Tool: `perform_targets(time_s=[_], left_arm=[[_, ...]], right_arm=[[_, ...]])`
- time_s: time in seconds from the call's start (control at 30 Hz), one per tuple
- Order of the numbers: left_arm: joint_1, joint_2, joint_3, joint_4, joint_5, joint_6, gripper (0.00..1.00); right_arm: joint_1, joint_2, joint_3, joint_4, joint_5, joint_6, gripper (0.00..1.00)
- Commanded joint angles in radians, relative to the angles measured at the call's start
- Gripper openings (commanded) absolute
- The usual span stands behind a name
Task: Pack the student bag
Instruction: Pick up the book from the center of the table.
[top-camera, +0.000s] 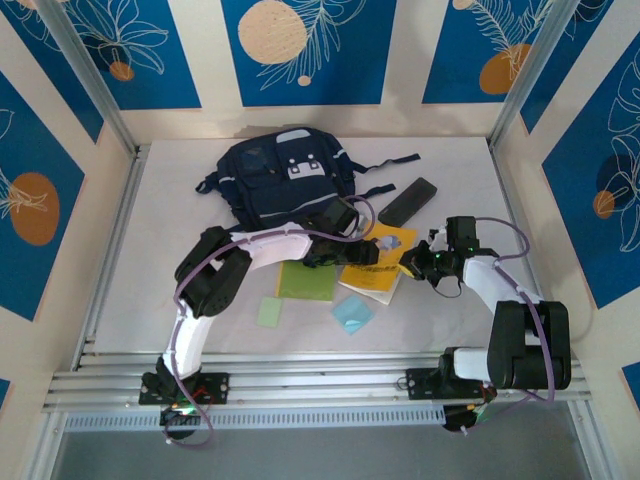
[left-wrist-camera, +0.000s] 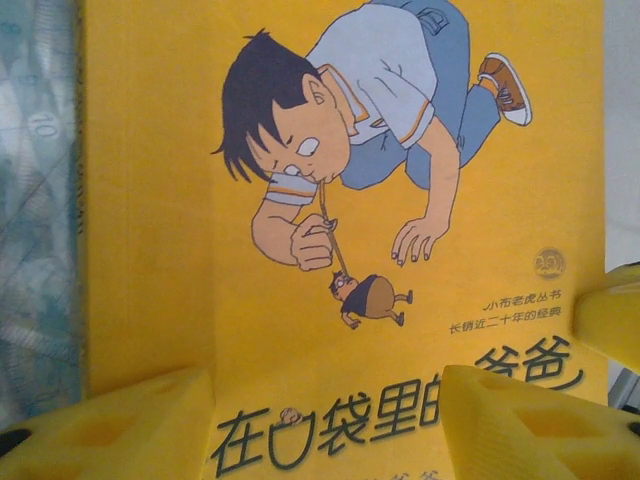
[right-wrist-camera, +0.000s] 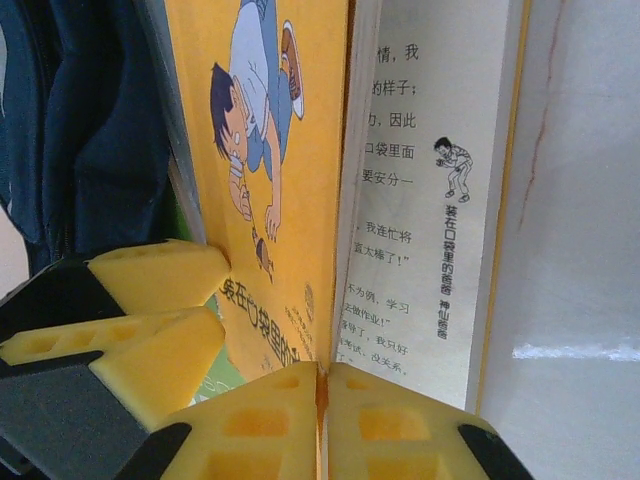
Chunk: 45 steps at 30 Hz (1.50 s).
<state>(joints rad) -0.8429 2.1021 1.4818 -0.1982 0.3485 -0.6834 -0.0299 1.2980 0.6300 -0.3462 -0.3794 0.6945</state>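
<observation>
The student bag (top-camera: 282, 180) lies flat at the upper centre of the table (top-camera: 160, 300) in the top view. Its broader side runs left to right across the frame and its straps trail off to the right. Both arms work below and to the right of it, at a yellow storybook (top-camera: 380, 265).

The right gripper (right-wrist-camera: 322, 388) has its fingers pressed together on the edge of the book's front cover. In the right wrist view that cover stands lifted away from the printed pages. The left gripper (left-wrist-camera: 325, 390) hangs over the same cover with its fingers spread wide, one at each lower corner of the left wrist view, clasping nothing. Whether they touch the cover I cannot tell.

From the fingers the bag lies up and to the left in the top view. The left gripper is the nearer one, just off the bag's lower right corner. In the right wrist view navy fabric rises just beyond the book at the left edge. The book's way into the bag looks short, up and leftward.

I cannot make out whether the bag's mouth is open, or which way it faces. The left forearm covers part of a green notebook (top-camera: 305, 282) beside the book. A flat black case (top-camera: 408, 201) lies right of the bag.
</observation>
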Motion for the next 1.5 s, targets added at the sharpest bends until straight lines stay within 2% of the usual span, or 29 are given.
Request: perform_targets(time_s=[0.0, 0.1, 0.27, 0.33, 0.4, 0.47, 0.57, 0.73, 0.97, 1.3, 1.47], left_arm=[[-0.006, 0.026, -0.011, 0.039, 0.042, -0.025, 0.61], [-0.006, 0.029, -0.014, 0.052, 0.053, -0.035, 0.61], [-0.004, 0.033, -0.029, 0.077, 0.069, -0.05, 0.61], [-0.001, 0.029, -0.037, 0.086, 0.076, -0.058, 0.61], [0.004, 0.017, -0.049, 0.1, 0.08, -0.065, 0.61], [0.019, -0.006, -0.056, 0.099, 0.085, -0.065, 0.61], [0.062, -0.075, -0.085, 0.111, 0.085, -0.067, 0.64], [0.161, -0.191, -0.145, 0.151, 0.062, -0.07, 0.72], [0.271, -0.255, -0.242, 0.291, 0.09, -0.171, 0.76], [0.363, -0.31, -0.382, 0.479, 0.126, -0.293, 0.79], [0.375, -0.32, -0.417, 0.483, 0.119, -0.289, 0.79]], right_arm=[[0.017, 0.006, 0.007, 0.041, -0.06, -0.018, 0.16], [0.04, 0.026, 0.013, 0.068, -0.065, -0.016, 0.21], [0.061, 0.068, 0.023, 0.088, -0.047, -0.007, 0.2], [0.061, 0.072, 0.024, 0.086, -0.036, -0.003, 0.16], [0.059, 0.068, 0.032, 0.071, -0.032, -0.005, 0.06], [0.055, 0.055, 0.049, 0.033, -0.034, -0.015, 0.0], [0.042, 0.024, 0.087, -0.042, -0.038, -0.039, 0.0], [0.03, -0.005, 0.177, -0.111, -0.131, -0.071, 0.0], [0.051, -0.017, 0.319, -0.148, -0.24, -0.063, 0.0], [0.199, 0.094, 0.493, 0.008, -0.306, 0.023, 0.0], [0.248, 0.196, 0.474, 0.131, -0.34, 0.041, 0.0]])
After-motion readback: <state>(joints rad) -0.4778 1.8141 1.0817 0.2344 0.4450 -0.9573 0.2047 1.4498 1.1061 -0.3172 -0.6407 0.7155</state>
